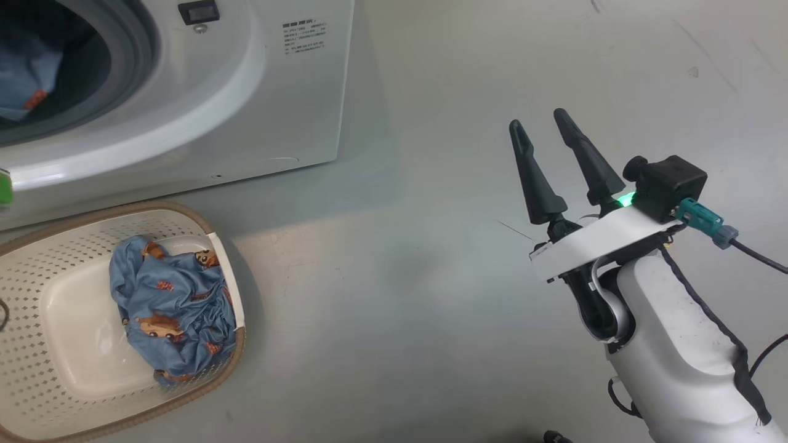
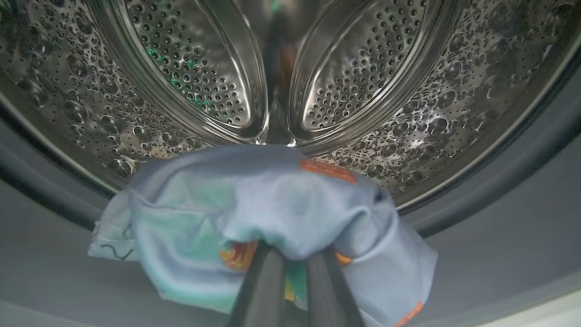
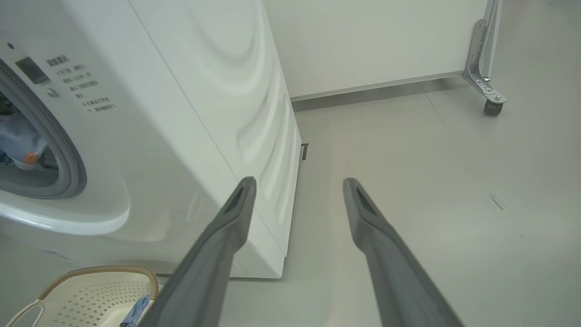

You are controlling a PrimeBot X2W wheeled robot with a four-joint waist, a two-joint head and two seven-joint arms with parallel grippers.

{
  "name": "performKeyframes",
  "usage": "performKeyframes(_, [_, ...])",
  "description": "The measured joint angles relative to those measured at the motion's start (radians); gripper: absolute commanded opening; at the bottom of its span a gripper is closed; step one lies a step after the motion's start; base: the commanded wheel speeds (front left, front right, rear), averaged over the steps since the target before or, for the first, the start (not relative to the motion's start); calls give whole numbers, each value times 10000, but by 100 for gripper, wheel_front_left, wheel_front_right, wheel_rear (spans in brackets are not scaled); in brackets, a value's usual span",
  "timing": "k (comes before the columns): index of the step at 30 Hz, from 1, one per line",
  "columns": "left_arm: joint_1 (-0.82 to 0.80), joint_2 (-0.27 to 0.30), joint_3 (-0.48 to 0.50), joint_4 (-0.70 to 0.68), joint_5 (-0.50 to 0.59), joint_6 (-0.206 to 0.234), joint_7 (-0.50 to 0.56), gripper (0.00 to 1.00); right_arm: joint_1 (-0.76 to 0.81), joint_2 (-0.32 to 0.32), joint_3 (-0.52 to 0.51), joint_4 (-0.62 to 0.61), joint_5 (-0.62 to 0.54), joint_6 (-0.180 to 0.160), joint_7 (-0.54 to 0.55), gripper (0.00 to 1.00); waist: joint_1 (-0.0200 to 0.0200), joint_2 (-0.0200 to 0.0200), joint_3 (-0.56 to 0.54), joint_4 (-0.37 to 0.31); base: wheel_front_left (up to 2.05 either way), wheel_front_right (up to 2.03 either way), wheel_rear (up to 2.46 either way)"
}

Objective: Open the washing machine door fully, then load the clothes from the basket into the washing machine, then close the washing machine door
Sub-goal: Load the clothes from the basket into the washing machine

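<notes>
The white washing machine point(image 1: 258, 92) stands at the upper left with its drum mouth uncovered; its door is out of view. In the left wrist view my left gripper point(image 2: 295, 254) is shut on a light blue garment point(image 2: 272, 200) held at the grey gasket point(image 2: 499, 236), just before the steel drum point(image 2: 363, 81). That garment also shows inside the opening point(image 1: 24, 80) point(image 3: 18, 141). The cream basket point(image 1: 37, 271) point(image 3: 81, 290) sits on the floor below the machine and holds more blue printed clothes point(image 1: 172, 301). My right gripper point(image 1: 545, 129) point(image 3: 299, 186) hangs open over bare floor, well right of the machine.
Grey floor point(image 1: 431, 277) stretches between the basket and my right arm. A white panel on a castor point(image 3: 492, 106) stands behind the machine's right side. A small dark door-latch slot sits on the machine's front beside the opening.
</notes>
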Motion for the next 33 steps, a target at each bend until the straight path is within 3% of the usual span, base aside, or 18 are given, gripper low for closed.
performKeyframes(14, [-2109,677,102,1308,59,4,1290,0,-158,242,219,-84,77,0,0,100,0,0,421,-687,0,0,0])
performKeyframes(21, [-3318,717,125,1659,278,63,1448,0,-251,240,148,-127,77,0,0,100,0,0,731,-1013,0,0,0])
performKeyframes(22, [-3424,717,142,1774,282,119,1448,22,-253,238,127,-125,77,0,0,100,0,0,771,-1053,0,0,0])
performKeyframes(23, [-3509,717,144,1933,291,169,1459,100,-256,238,100,-125,77,0,0,100,0,0,801,-1091,0,0,0])
performKeyframes(28, [-3614,453,-65,2736,272,343,2165,100,-259,232,-50,-121,75,0,0,100,0,0,862,-1171,0,0,0])
performKeyframes(33, [-3647,190,-219,2899,314,322,1939,100,-259,217,-234,-115,73,0,0,100,0,0,789,-1054,0,0,0])
